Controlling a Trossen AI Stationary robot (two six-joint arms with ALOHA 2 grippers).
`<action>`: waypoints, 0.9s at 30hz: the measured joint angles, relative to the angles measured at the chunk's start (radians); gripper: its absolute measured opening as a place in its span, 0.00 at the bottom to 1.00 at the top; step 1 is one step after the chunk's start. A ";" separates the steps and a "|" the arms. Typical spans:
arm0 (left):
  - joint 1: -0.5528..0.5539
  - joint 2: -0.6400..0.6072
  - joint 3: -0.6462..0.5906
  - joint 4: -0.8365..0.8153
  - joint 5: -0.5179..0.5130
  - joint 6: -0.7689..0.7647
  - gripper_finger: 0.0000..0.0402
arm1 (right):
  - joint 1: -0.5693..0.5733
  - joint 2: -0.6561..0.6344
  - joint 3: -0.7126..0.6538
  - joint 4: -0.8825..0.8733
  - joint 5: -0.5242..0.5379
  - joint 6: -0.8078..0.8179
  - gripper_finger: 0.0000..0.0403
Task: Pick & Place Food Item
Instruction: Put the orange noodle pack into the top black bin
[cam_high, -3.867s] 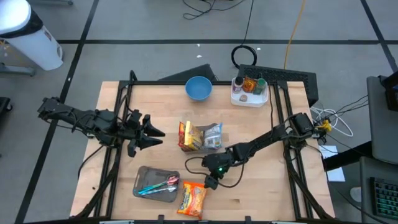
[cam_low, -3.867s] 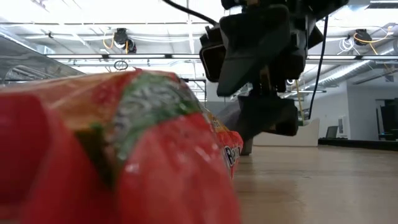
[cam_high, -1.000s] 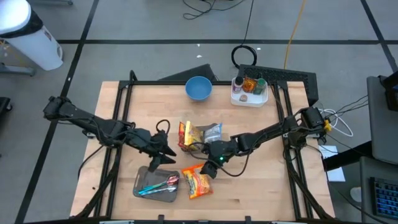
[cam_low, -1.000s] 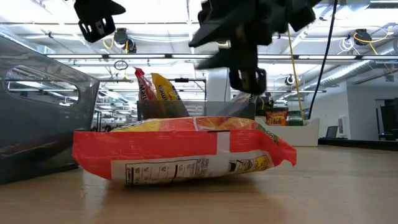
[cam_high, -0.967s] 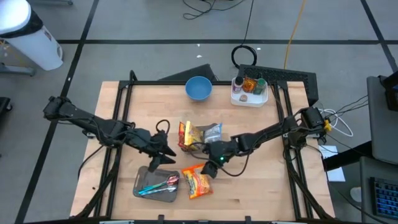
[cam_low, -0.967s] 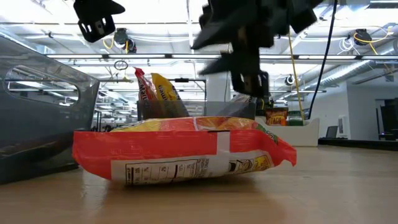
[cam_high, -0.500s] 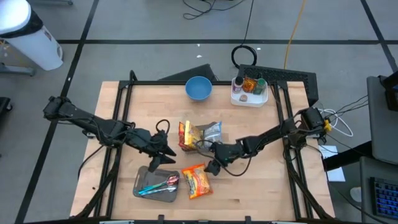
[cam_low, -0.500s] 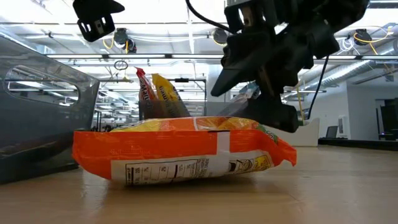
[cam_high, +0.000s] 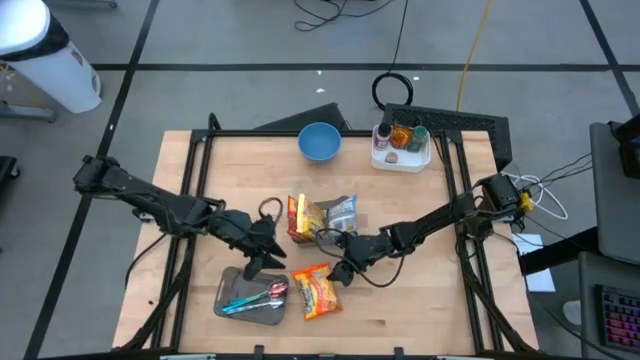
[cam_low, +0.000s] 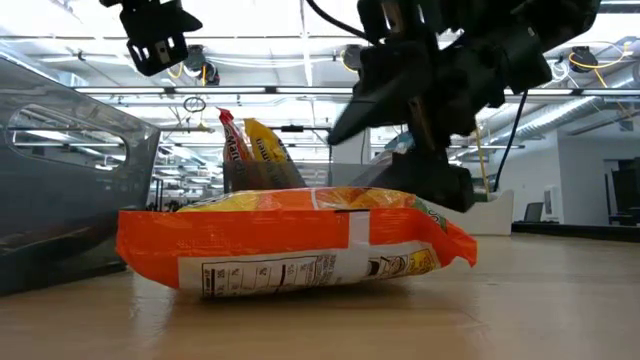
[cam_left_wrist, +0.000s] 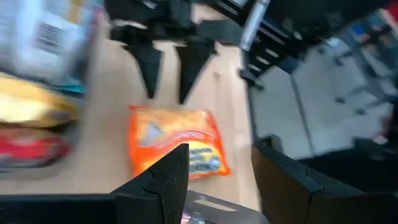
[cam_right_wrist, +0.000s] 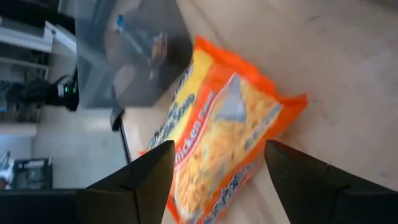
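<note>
Just ahead of right tool (cam_high: 340, 271): orange noodle pack (cam_high: 315, 291) lies flat on bench (cam_high: 420, 290), printed front up, not held by anything.
Right tool state: fingers apart, nothing between them; right wrist view shows both dark fingers straddling open air w/ the pack beyond.
Left tool (cam_high: 258, 262): fingers apart too, empty; hangs above the far edge of metal tray (cam_high: 232, 288), pack just off to its side.
Pack vs tray: pack sits just beside tray, on the right tool's side; looks touching or nearly so, can't tell which from high view.
Done so far (judgement): pack rests on bench near tray, no grip on it now; either set down or not yet regrasped, frames don't settle which.
Left to do (judgement): if tray is the target, pack isn't in it yet; tray holds only utensils (cam_high: 252, 297). A grasp and a short carry would remain.
Other food: snack bags (cam_high: 322, 218) stand upright behind right tool, untouched; blue bowl (cam_high: 319, 142) and white bin (cam_high: 402, 147) well apart at far edge.
High view only: both arms' layout, tray contents, bowl, bin.
Low view only: pack lying flat w/ nutrition label facing camera, right tool clear above its far end, no contact.
Left wrist view only: right tool's two fingers pointing down at pack's far edge, gap visible.
Right wrist view only: pack's printed face and tray wall beyond it.
</note>
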 joint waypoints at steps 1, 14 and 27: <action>0.004 0.020 0.001 0.014 0.034 -0.003 0.45 | 0.003 0.000 0.000 0.000 -0.014 0.001 0.60; 0.048 0.316 0.000 0.298 0.235 -0.124 0.45 | 0.079 -0.136 -0.001 -0.113 0.063 -0.059 0.60; 0.100 0.537 0.327 -0.060 0.215 0.003 0.45 | 0.161 -0.518 -0.001 -0.623 0.399 -0.198 0.60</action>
